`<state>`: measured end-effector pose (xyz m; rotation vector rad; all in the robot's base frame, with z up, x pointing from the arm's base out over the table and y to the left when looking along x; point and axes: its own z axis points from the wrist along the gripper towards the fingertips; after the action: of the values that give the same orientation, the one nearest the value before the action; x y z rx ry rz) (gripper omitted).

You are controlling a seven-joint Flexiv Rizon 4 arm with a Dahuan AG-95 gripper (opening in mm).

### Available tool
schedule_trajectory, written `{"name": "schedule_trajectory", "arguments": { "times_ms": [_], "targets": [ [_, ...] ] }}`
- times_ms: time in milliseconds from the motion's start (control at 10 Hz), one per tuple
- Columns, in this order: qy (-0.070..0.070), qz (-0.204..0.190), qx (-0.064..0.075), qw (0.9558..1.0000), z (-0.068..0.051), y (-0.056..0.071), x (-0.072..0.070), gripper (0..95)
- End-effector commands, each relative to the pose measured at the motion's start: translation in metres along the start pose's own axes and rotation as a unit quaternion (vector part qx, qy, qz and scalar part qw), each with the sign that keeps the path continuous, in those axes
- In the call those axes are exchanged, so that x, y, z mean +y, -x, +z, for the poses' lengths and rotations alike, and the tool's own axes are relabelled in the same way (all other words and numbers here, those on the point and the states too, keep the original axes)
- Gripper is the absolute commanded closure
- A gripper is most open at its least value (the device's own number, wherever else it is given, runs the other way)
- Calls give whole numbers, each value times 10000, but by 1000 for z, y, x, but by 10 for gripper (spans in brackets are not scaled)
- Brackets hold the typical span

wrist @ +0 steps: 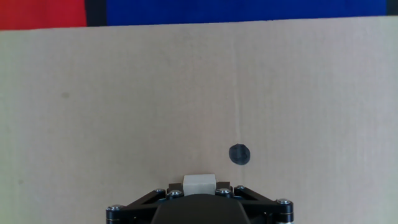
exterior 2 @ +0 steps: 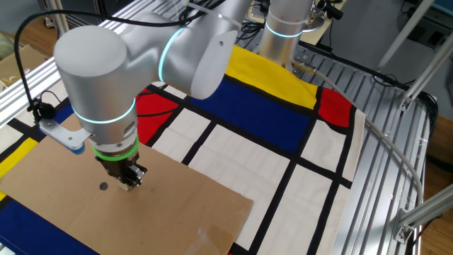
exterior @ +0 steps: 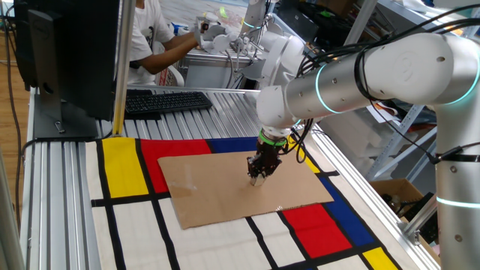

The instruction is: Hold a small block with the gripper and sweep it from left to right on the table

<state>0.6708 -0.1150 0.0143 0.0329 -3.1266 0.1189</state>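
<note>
The grasp stage of the task appears complete: the gripper is clamped on the small block, whose pale top edge shows between the black finger parts at the bottom of the hand view. The sweep stage is judged to be either at its start or under way; the pictures alone do not establish how much of the left-to-right travel has been covered. The gripper points straight down onto a brown cardboard sheet that lies flat on the table, over the coloured rectangles. In one fixed view the fingertips stand right at the sheet's surface, toward the middle of the sheet, with bare cardboard on both sides. In the other fixed view the gripper sits just beside a dark dot mark on the cardboard; the block's pale edge shows between the fingertips there. In the hand view the same dark dot mark lies near the block, apart from it and slightly to its right. Whether the block touches the cardboard cannot be confirmed, although the low stance of the fingers suggests contact or near contact. Remaining work, as judged: carry the block across the sheet to the right side while keeping it held.
</note>
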Motion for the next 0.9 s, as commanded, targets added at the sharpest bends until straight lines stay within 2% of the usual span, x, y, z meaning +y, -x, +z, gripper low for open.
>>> {"name": "schedule_trajectory", "arguments": {
  "times_ms": [100,600,900],
  "targets": [
    [9,-19,31,10000,0,0,-1,950],
    [107,-13,81,9999,0,0,-1,950],
    [237,-4,98,9997,0,0,-1,950]
  ]
}}
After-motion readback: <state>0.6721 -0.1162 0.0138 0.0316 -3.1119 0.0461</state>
